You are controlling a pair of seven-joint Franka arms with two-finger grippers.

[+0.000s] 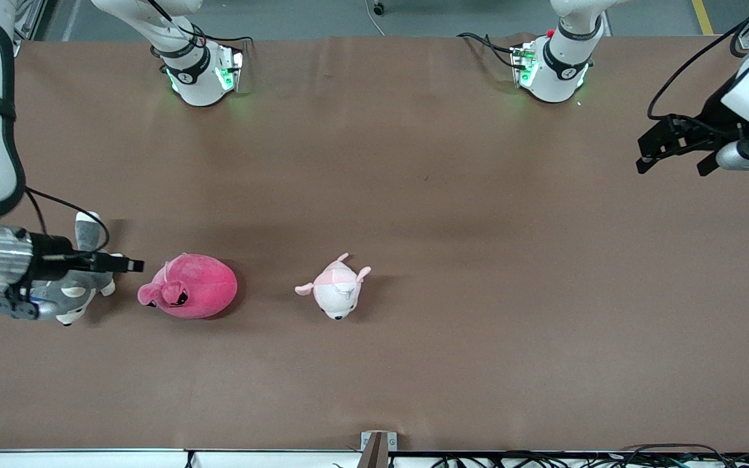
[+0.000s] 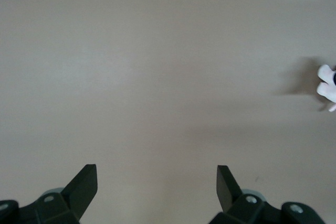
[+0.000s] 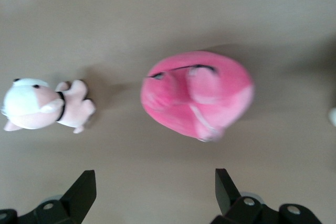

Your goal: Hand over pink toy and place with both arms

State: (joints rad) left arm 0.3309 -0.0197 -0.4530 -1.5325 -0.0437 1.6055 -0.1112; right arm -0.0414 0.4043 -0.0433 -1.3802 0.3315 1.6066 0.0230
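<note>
Pink toy (image 1: 190, 286), a round plush of deep pink, lies on the brown table (image 1: 413, 195) toward the right arm's end, roughly midway between the edge where the bases stand and the edge by the front camera. No finger touches it. A smaller toy, pale pink and white (image 1: 337, 294), lies beside it toward the middle of the table, and a grey and white plush (image 1: 78, 286) sits just beside it toward the right arm's edge, partly hidden under that arm's wrist. The right gripper (image 1: 129, 264) hangs over the grey plush, pointing at the deep pink one, and its wrist view shows both fingers spread wide with the toy (image 3: 197, 94) framed between them, a stance that suits closing in on a soft round body. The left gripper (image 1: 657, 146) waits up over the left arm's end of the table, near that edge, with its jaws also apart and mostly bare table below in its own view; being open and clear of the toys, it looks ready to receive a hand-over. The scene fits either a pick about to be made or a toy set down and released.
</note>
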